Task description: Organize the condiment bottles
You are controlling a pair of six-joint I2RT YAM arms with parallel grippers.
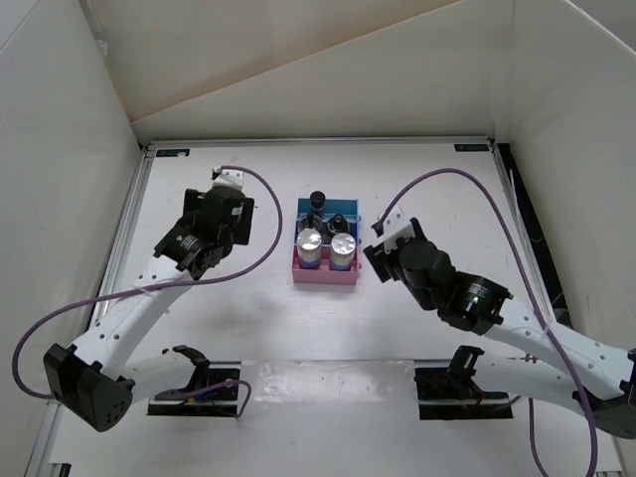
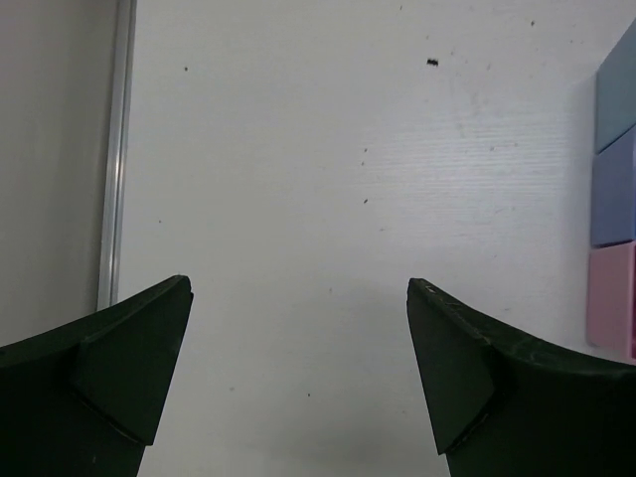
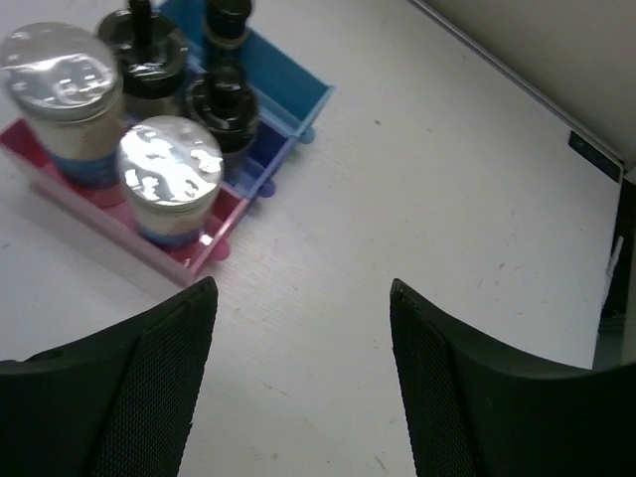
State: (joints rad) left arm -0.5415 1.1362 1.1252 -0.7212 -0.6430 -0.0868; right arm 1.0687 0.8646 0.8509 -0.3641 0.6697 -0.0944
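On the rack, bottles standing upright, caps up, left gripper wide open, empty, right gripper open, empty

Bright, even light glares off the silver-topped bottles; the wrist views' foreground is soft.

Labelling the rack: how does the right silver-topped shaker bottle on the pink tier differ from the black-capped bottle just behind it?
The silver-topped shaker bottle has a wide, mirror-bright top; the black-capped bottle has a narrower dark cap. The silver-topped shaker bottle stands in the pink front tier, the black-capped bottle in the purple tier behind. Both stand upright in the stepped plastic rack.
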